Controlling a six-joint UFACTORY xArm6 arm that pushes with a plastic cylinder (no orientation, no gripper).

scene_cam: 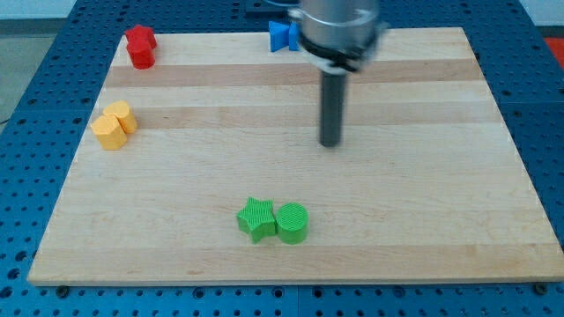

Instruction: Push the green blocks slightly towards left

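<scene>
A green star block (256,218) and a green round cylinder block (293,222) sit touching side by side near the view's bottom, the star on the left. My tip (330,143) is at the board's middle, above and a little right of the green cylinder, well apart from both green blocks.
Two yellow blocks (115,125) sit together at the view's left. Two red blocks (140,46) stand at the top left corner. A blue block (282,35) sits at the top edge, partly hidden by the arm. The wooden board (423,202) lies on a blue perforated table.
</scene>
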